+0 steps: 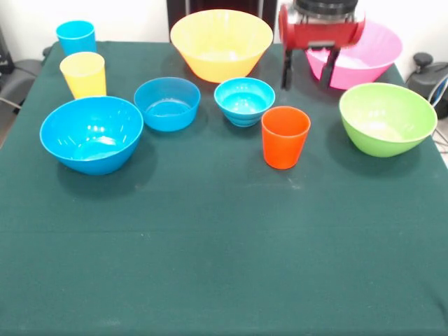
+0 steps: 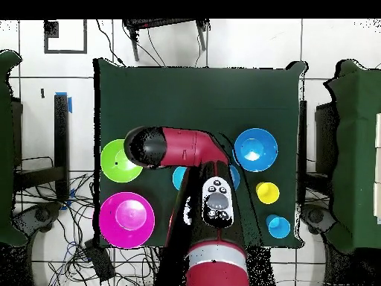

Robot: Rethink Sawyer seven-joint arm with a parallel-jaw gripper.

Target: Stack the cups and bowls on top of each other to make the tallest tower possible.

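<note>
No stacking is showing yet: every bowl and cup is sitting separately on the surface [image 1: 224, 245], so the task is judged to be at its opening step, selecting and grasping a first piece.

The hand [image 1: 306, 75] is hanging high over the middle of the table, its two dark fingers [image 1: 286, 70] spread apart and pointing down, gripping nothing. One finger is standing in front of the pink bowl [image 1: 371, 56]; it is not touching the rim.

The yellow-orange bowl [image 1: 221, 43] is sitting well behind the hand. The green bowl [image 1: 387, 117], orange-red cup [image 1: 285, 136], ridged blue bowl [image 1: 244, 101], small blue bowl [image 1: 167, 103] and medium blue bowl [image 1: 91, 134] are lying nearer. The yellow cup [image 1: 84, 74] and sky blue cup [image 1: 75, 36] are standing together at one side.

The next move is judged to call for lowering the fingers astride the orange-red cup's wall and closing.
</note>
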